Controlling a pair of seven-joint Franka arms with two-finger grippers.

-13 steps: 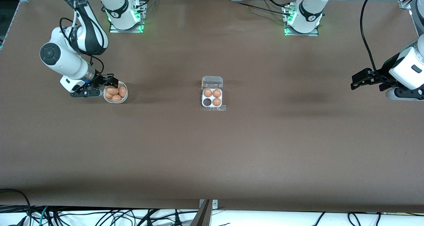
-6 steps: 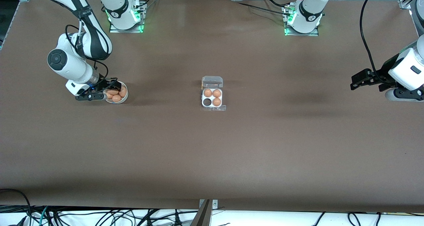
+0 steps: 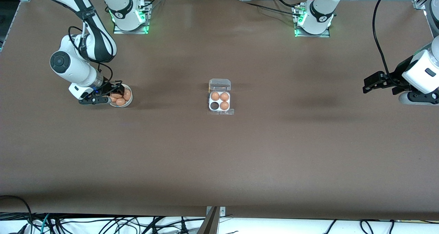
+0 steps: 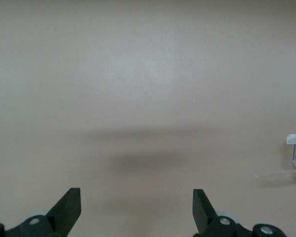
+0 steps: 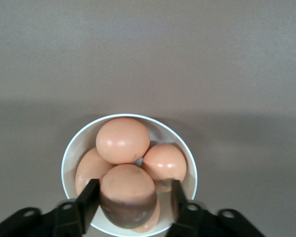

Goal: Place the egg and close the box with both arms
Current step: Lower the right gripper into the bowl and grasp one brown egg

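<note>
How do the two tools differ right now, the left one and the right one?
The right tool is down in the white bowl with its fingers on either side of a brown egg; the left tool hangs over bare table at its own end, waiting. The right one brackets something; the left one holds nothing. Both are black, two-fingered and open.

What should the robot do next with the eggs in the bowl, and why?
Probably close the right pincer on the brown egg between its fingers in the round white bowl, then lift it. The small clear-plastic egg box has one empty cell. The left pincer waits open over bare table.
</note>
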